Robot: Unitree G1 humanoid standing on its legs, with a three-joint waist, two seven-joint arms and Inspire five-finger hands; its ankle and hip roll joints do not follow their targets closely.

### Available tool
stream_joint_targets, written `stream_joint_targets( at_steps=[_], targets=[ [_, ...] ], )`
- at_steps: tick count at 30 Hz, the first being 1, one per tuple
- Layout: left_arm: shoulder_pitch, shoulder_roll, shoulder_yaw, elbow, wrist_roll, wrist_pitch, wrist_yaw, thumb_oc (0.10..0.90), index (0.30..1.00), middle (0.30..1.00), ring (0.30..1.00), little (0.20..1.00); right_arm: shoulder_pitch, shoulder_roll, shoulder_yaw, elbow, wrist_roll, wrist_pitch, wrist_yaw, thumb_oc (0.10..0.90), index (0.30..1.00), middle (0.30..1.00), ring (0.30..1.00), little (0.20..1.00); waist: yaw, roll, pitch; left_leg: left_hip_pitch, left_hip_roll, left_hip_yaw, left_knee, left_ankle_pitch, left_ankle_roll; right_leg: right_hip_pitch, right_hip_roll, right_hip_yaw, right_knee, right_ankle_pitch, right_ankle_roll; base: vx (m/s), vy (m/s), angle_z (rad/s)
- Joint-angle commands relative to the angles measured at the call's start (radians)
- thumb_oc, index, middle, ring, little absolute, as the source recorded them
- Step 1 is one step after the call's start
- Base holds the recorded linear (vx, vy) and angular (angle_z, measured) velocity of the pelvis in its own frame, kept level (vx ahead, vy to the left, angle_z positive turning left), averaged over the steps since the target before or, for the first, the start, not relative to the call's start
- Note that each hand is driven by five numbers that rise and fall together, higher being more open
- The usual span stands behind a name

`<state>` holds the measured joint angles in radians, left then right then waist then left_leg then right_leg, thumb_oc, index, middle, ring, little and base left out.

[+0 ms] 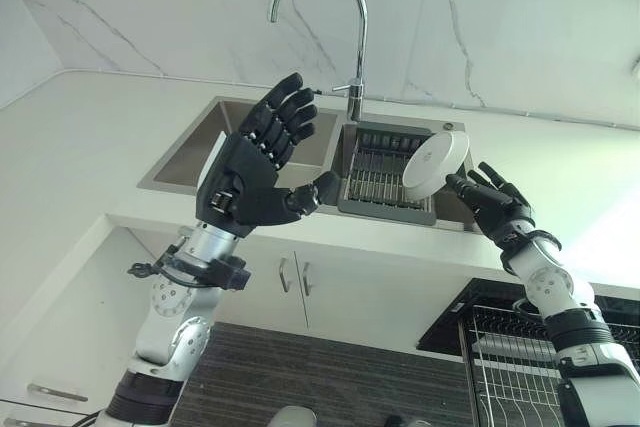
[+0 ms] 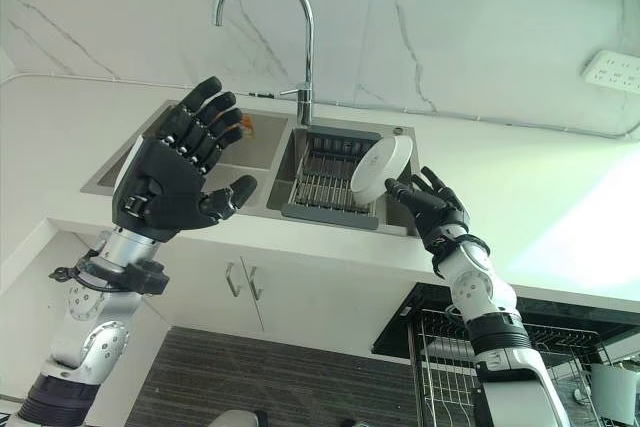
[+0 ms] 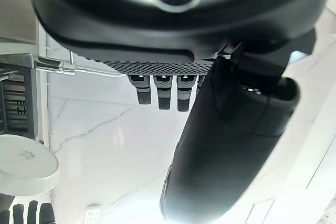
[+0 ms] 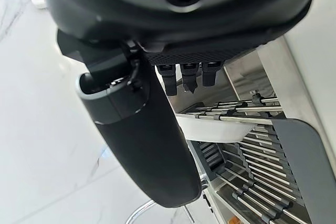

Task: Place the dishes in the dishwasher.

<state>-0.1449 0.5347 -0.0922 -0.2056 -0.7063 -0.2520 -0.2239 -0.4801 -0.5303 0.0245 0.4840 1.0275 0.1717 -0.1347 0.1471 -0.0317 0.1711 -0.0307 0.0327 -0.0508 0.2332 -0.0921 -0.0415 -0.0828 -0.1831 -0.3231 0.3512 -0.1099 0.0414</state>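
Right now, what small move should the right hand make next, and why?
Probably close the right hand around the white bowl. The bowl stands on edge in the drying rack over the sink, and the straight fingers reach just to its rim without holding it. The left hand is raised, open and holds nothing.
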Motion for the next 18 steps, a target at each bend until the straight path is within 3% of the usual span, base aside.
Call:
stream_joint_targets(
  at_steps=[1, 18],
  targets=[
    [-0.074, 0.032, 0.015, -0.071, -0.058, -0.068, 0.006, 0.8, 0.9, 0.9, 0.9, 0.9, -0.172, -0.074, -0.018, -0.004, 0.059, -0.07, 0.052, 0.8, 0.9, 0.9, 0.9, 0.9, 0.016, -0.011, -0.07, 0.029, -0.007, 0.071, 0.067, -0.189, 0.017, 0.089, 0.015, 0.014, -0.051, -0.094, 0.059, 0.0, 0.0, 0.0],
    [-0.069, 0.053, 0.011, -0.064, -0.076, -0.06, 0.008, 0.8, 0.9, 0.9, 0.9, 0.9, -0.248, -0.131, 0.012, 0.107, 0.096, -0.009, 0.093, 0.8, 0.9, 0.9, 0.9, 0.9, 0.035, -0.016, -0.076, 0.027, -0.008, 0.061, 0.067, -0.183, 0.01, 0.097, 0.014, 0.006, -0.051, -0.102, 0.057, 0.0, 0.001, 0.01]
  ],
)
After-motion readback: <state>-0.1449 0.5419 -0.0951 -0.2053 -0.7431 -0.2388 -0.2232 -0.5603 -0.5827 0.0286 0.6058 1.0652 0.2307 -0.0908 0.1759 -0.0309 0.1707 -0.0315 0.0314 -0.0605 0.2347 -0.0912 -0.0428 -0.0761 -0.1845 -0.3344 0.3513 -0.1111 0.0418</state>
